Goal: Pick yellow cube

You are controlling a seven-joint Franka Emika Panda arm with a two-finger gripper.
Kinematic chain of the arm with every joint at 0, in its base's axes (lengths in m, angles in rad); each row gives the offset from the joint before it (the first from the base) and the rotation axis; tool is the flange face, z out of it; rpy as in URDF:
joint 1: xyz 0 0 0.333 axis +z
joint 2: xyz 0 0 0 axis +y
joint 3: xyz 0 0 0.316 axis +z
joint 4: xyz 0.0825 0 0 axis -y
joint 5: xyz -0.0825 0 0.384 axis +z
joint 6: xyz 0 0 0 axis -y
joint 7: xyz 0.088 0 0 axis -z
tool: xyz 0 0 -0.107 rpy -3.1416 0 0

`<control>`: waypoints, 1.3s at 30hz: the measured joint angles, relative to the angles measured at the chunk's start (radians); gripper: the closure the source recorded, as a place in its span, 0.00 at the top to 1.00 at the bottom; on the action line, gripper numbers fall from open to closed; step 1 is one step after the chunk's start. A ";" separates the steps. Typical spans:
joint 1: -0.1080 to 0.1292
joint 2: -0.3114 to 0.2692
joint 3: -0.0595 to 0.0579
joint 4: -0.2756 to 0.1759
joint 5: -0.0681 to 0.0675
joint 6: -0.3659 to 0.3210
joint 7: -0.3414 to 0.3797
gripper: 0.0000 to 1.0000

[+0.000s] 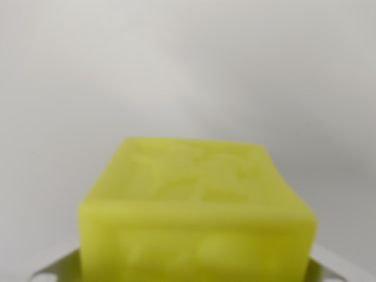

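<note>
Blurred yellow cube [197, 217] close up, gripper's opening and hold impossible to tell.

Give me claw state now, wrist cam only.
Claw: cannot be told. Only pale bits of it flank the yellow cube at the bottom corners, with contact hidden.

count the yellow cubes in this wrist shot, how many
1. The yellow cube fills the lower middle of the wrist view, close to the camera and blurred, against a plain pale surface. Its lower part is cut off by the frame edge; anything behind it would be hidden.
</note>
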State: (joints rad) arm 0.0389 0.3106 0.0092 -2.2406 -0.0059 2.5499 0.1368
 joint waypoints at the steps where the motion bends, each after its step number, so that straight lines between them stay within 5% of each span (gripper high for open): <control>1: 0.000 -0.005 0.000 0.000 0.000 -0.005 0.000 0.00; 39: 0.000 -0.185 0.000 0.040 0.003 -0.226 -0.002 0.00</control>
State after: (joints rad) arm 0.0392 0.1251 0.0092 -2.2008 -0.0025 2.3238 0.1344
